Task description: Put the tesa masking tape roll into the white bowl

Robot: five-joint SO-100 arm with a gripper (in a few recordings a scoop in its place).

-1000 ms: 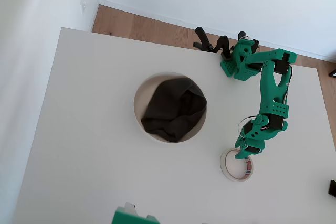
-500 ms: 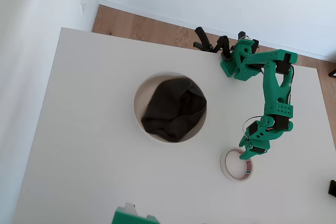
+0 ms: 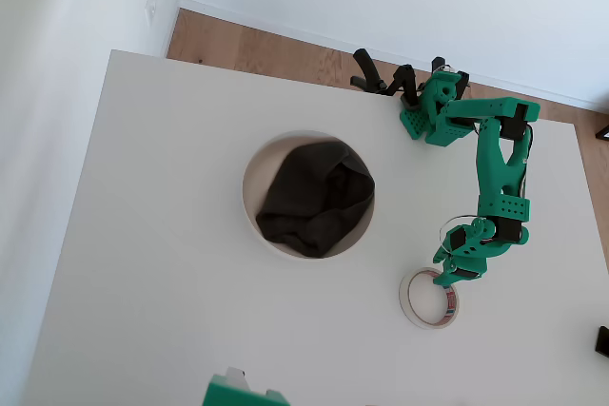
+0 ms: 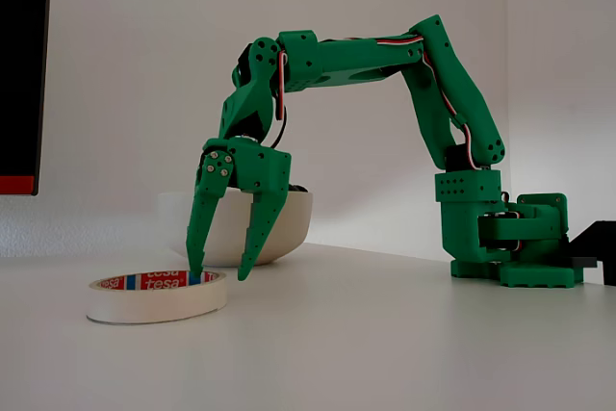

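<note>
we see the tesa masking tape roll (image 4: 157,296) lying flat on the white table (image 3: 171,263), its red inner core printed "tesa" in white, with a bit of blue beside it. the green gripper (image 4: 218,274) points down with fingers spread, one tip inside the roll's ring, the other just outside its wall. in the overhead view the white bowl (image 3: 249,199) with dark grey cloth (image 3: 314,199) sits apart, left of the roll (image 3: 429,298)
</note>
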